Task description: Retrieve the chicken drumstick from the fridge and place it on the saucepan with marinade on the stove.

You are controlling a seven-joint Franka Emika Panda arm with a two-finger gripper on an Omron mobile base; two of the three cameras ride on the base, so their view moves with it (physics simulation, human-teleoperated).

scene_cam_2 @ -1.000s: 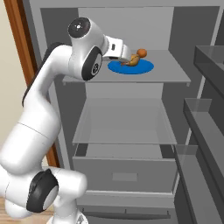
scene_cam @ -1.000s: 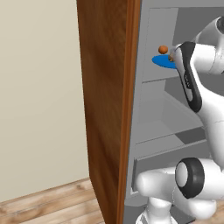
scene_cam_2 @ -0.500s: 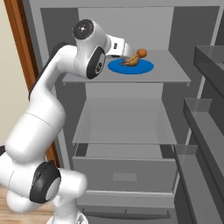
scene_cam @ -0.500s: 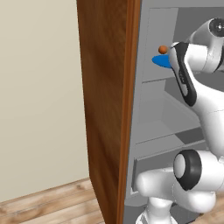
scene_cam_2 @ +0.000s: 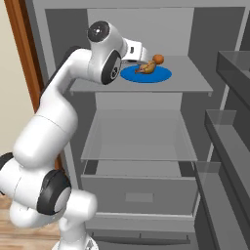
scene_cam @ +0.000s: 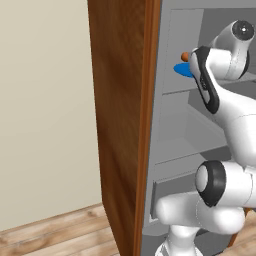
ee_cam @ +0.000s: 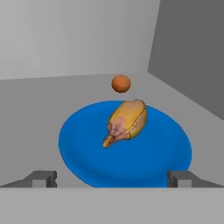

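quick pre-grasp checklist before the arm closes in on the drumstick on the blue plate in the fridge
1. Fridge open, top shelf reachable: ok. The tall grey fridge stands open.
2. Target in sight: ok. The small orange-brown knobbly chicken drumstick lies on the flat round blue plate.
3. Gripper open: ok. The two-finger gripper has its tips wide apart, nothing between them.
4. Alignment: ok. The drumstick sits roughly midway between the tips, ahead of them.
5. Contact yet: not ok. The tips are short of the meat.
6. Nearby clutter: not ok. A small orange ball sits just behind the plate; touching it or not, cannot tell.
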